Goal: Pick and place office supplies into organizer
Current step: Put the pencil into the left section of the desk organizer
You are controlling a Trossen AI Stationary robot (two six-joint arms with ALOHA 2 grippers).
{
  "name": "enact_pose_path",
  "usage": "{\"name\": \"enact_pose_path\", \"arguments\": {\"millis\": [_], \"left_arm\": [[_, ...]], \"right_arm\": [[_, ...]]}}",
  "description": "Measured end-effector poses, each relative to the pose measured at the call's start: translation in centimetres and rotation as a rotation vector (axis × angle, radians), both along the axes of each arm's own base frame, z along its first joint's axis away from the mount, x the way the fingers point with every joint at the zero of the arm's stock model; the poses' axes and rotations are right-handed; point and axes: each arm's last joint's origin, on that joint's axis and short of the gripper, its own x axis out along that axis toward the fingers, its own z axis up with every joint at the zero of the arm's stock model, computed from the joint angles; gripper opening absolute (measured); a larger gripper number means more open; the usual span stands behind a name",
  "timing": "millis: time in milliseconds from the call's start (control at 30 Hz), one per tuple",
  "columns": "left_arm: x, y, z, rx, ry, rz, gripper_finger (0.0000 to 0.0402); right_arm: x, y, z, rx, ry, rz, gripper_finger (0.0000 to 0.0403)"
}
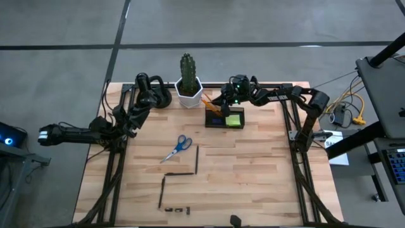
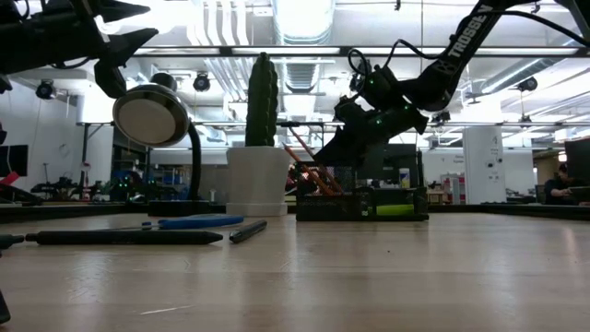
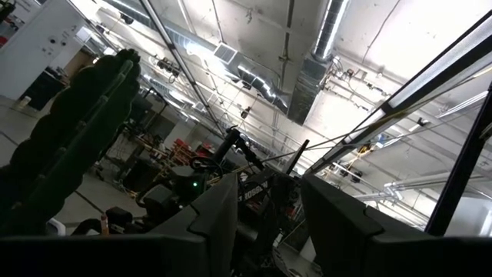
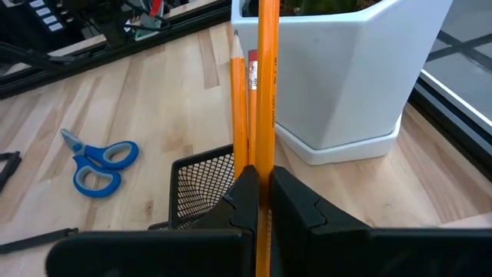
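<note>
The dark organizer [image 1: 223,119] stands at the table's far middle, with a lime-green pad [image 1: 235,119] in it. My right gripper [image 4: 261,188] is over it [image 1: 229,96] and is shut on an orange pencil [image 4: 267,85]. Two more pencils stand in the mesh compartment [image 4: 204,181]. Blue-handled scissors [image 1: 178,148], dark pens [image 1: 197,158] and tiny clips [image 1: 177,209] lie on the wood. My left gripper [image 3: 269,223] is open and raised over the table's left side [image 2: 138,23]. My right gripper pinches the orange pencil's shaft [image 4: 265,158] between its two fingers, partway along its length. It reaches in from the table's right side. The pencil's long free part points toward the white pot, and a short part shows behind the fingers [image 4: 262,246]. Its lower end is hidden.
A white hexagonal cactus pot [image 1: 188,94] stands just left of the organizer, close to the pencils. A black rounded gadget [image 1: 158,96] sits left of the pot. The scissors [image 4: 100,165] lie on open wood toward the near side. Dark frame bars run along both table sides.
</note>
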Motion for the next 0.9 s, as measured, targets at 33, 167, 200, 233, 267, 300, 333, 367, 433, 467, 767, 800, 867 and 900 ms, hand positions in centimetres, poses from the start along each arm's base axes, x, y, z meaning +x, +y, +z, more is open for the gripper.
{"name": "enact_pose_path", "arguments": {"millis": [33,167,200,233,267,300,333,367,433,467,767,800,867,900], "left_arm": [[0.0,0.0,0.0,0.000,0.000,0.000,0.0130],[0.0,0.0,0.0,0.000,-0.001,0.000,0.0130],[0.0,0.0,0.0,0.000,0.000,0.000,0.0130],[0.0,0.0,0.0,0.000,-0.001,0.000,0.0130],[0.0,0.0,0.0,0.000,-0.001,0.000,0.0130],[0.0,0.0,0.0,0.000,-0.001,0.000,0.0130],[0.0,0.0,0.0,0.000,-0.001,0.000,0.0130],[0.0,0.0,0.0,0.000,-0.001,0.000,0.0130],[0.0,0.0,0.0,0.000,-0.001,0.000,0.0130],[0.0,0.0,0.0,0.000,-0.001,-0.001,0.0130],[0.0,0.0,0.0,0.000,-0.001,0.000,0.0130],[0.0,0.0,0.0,0.000,-0.001,0.000,0.0130],[0.0,0.0,0.0,0.000,-0.001,0.000,0.0130],[0.0,0.0,0.0,0.000,-0.001,0.000,0.0130]], "right_arm": [[0.0,0.0,0.0,0.001,0.001,0.000,0.0013],[0.1,0.0,0.1,0.003,-0.008,0.008,0.0013],[0.1,0.0,0.2,0.004,-0.016,0.015,0.0013],[0.2,-0.1,0.3,0.003,-0.021,0.018,0.0013],[0.3,-0.1,0.5,0.002,-0.024,0.020,0.0013],[0.4,-0.1,0.5,0.007,-0.025,0.025,0.0013],[0.5,-0.1,0.5,0.011,-0.024,0.034,0.0013],[0.6,-0.1,0.7,0.012,-0.024,0.038,0.0013],[0.7,-0.1,0.9,0.011,-0.033,0.048,0.0013],[0.8,-0.2,1.0,0.009,-0.040,0.051,0.0013],[0.6,-0.1,0.8,-0.003,0.012,0.075,0.0013],[0.5,-0.1,0.7,-0.005,0.021,0.079,0.0013],[0.5,-0.1,0.7,-0.011,0.032,0.085,0.0013],[0.5,-0.1,0.7,-0.012,0.033,0.083,0.0013]]}}
